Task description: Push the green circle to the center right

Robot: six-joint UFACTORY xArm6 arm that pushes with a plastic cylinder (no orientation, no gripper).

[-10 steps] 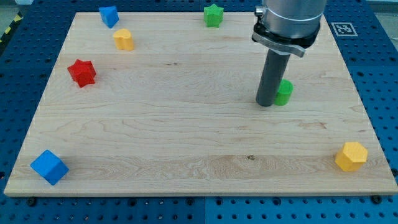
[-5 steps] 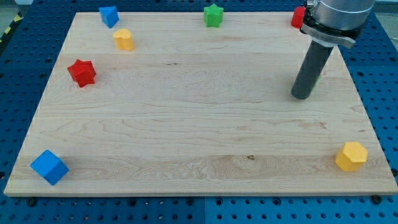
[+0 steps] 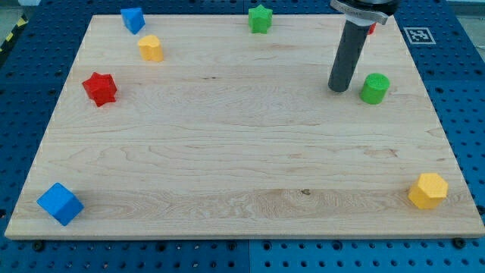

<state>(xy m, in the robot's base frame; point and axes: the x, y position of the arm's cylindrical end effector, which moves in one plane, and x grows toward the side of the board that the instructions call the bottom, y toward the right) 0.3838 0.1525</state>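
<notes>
My tip rests on grained wood, just left of the smooth green cylinder; no hand shows.

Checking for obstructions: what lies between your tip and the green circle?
Nothing: in the camera view, only bare board separates my tip from the green circle to its right.

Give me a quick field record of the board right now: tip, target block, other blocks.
tip: my tip, just left of the target, small gap
target: green circle, right side, above mid-height
top edge: blue triangle, green star, red block mostly hidden behind the rod
left: yellow block, red star
bottom corners: blue cube left, yellow block right
</notes>
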